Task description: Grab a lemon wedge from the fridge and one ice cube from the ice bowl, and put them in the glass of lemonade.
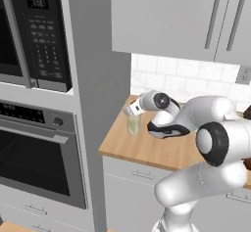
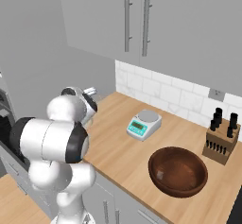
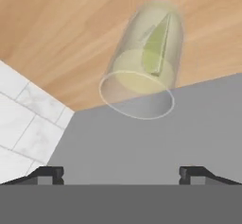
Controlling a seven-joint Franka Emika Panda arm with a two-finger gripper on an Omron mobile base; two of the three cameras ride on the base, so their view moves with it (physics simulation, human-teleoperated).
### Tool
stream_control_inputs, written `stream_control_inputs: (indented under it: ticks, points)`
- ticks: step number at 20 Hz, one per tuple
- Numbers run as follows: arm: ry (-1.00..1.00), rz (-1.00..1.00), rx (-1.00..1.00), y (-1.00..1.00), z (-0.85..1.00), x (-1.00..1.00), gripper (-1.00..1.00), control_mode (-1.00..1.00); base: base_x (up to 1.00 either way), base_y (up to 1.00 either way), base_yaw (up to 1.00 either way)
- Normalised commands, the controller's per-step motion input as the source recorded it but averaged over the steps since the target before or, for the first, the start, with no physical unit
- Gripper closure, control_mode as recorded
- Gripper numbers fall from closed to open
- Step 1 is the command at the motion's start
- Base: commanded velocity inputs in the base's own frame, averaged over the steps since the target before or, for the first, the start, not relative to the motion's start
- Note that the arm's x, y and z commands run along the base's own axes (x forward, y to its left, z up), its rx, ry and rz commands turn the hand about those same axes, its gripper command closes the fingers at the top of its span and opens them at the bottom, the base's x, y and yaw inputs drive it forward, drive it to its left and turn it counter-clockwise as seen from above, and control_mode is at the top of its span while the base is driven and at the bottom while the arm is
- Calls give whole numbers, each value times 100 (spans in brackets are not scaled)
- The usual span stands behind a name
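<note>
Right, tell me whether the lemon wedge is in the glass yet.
In. The hand view shows the wedge inside the glass, standing in the pale yellow drink.

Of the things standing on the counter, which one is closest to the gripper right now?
The glass of lemonade, directly below the open gripper, wedge inside. The scale, brown bowl and knife block stand farther along.

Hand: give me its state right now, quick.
Hand: open, fingers spread wide, holding nothing; it hangs over the glass, which has a lemon wedge inside.
</note>
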Motion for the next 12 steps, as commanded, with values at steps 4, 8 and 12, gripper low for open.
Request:
stream_control_inputs:
  ticks: [4, 8, 12]
  points:
    - [0, 0, 0, -33, 51, -95, -100, -100, 0, 0, 0]
    - [1, -3, 0, -46, 98, -58, -100, -100, 0, 0, 0]
    - [8, -5, 1, -44, 100, -26, -100, -100, 0, 0, 0]
